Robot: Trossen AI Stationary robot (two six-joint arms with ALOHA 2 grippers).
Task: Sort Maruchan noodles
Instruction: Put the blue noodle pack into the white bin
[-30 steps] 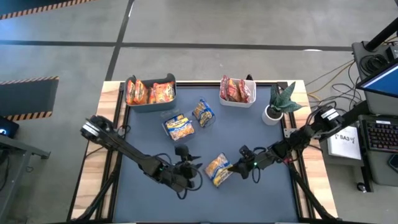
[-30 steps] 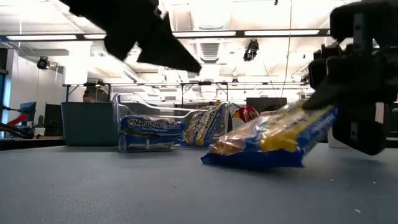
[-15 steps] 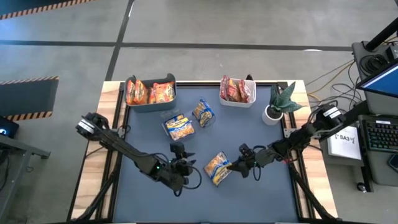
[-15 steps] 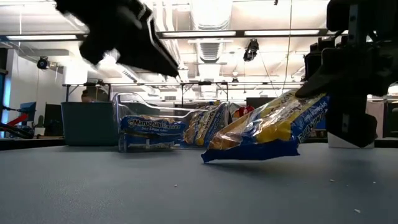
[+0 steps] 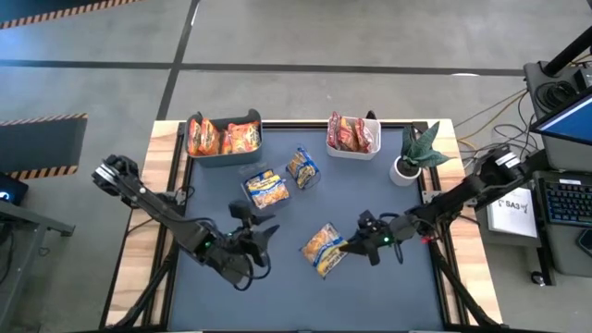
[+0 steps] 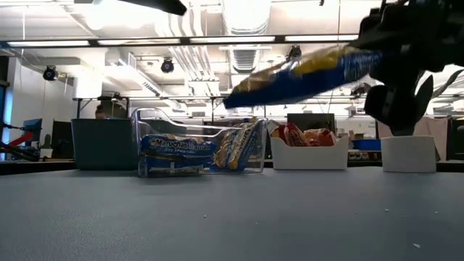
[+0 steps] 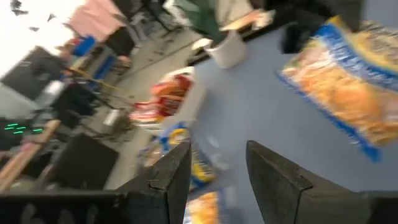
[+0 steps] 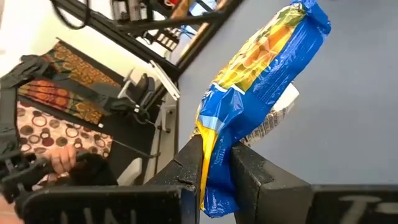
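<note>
A blue-and-yellow Maruchan noodle packet [image 5: 323,249] hangs in the air over the middle of the dark mat, with my right gripper [image 5: 351,245] shut on it. The low view shows the packet [image 6: 297,76] well above the table. My left gripper [image 5: 263,231] is to the packet's left, open and empty, and its fingers [image 7: 176,172] point toward the far bins. More blue-and-yellow packets [image 5: 266,188] sit in a clear bin [image 6: 196,148], with one [image 5: 302,167] at its far right. My right gripper pinches the packet's crimped end [image 8: 214,163] between its two fingers. The fingers come nearly level from the table's right side and lie along the packet's length. The packet is lifted clear and juts out past the fingertips toward the left, its free end [image 6: 235,99] drooping a little.
A teal bin [image 5: 225,139] with orange packets stands at the far left. A white bin [image 5: 352,135] with dark red packets stands at the far middle, and a potted plant [image 5: 416,153] at the far right. Bare mat lies along the near edge.
My right gripper has risen with the packet. The packet's low free end has come off the table and now hangs clear. My left gripper has drawn back toward the table's left edge and gone up, away from the packet, still open.
</note>
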